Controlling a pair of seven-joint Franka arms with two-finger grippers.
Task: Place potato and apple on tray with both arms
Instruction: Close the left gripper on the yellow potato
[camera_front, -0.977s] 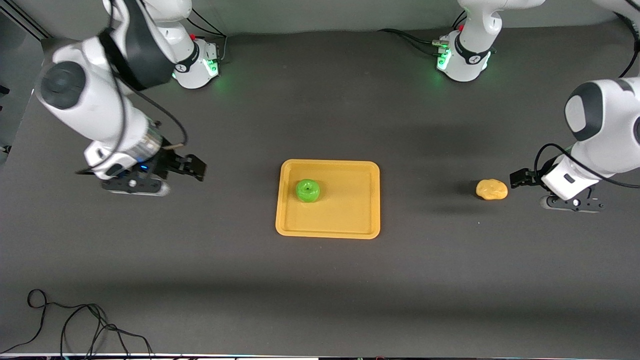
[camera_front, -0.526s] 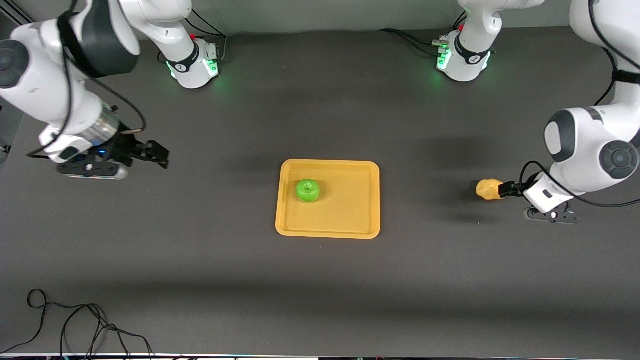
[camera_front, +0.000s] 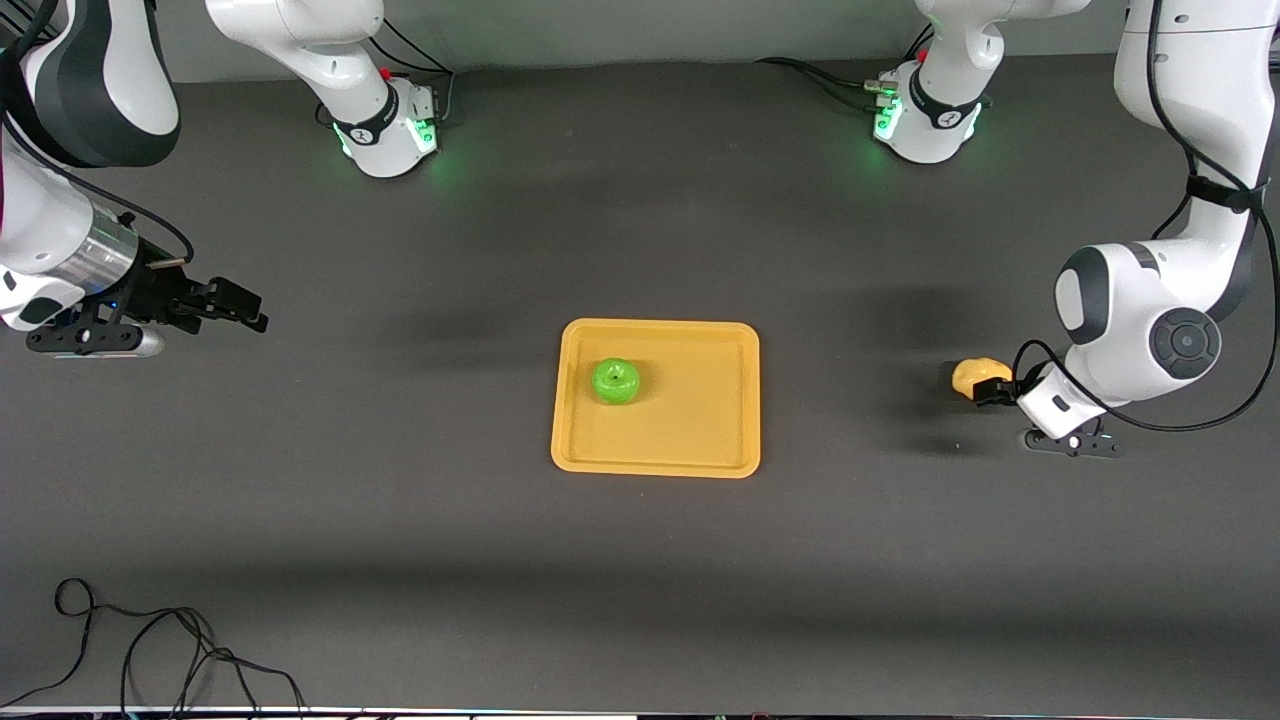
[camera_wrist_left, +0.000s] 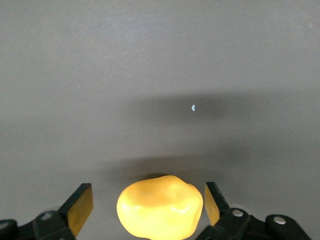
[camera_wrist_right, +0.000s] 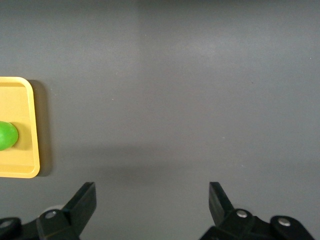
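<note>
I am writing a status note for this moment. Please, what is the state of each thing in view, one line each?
Apple: lying on the tray, free of any grip.
Tray: flat on the table, holding only the apple.
Potato: on the table toward the left arm's end, not on the tray, below open jaws, not gripped.
Left gripper: open, above the potato.
Right gripper: open, empty, over bare table at the right arm's end.

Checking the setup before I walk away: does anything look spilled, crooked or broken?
Nothing stands out. The apple sits upright on the tray, which lies square. The potato rests whole on the table beneath the left gripper's open fingers.
</note>
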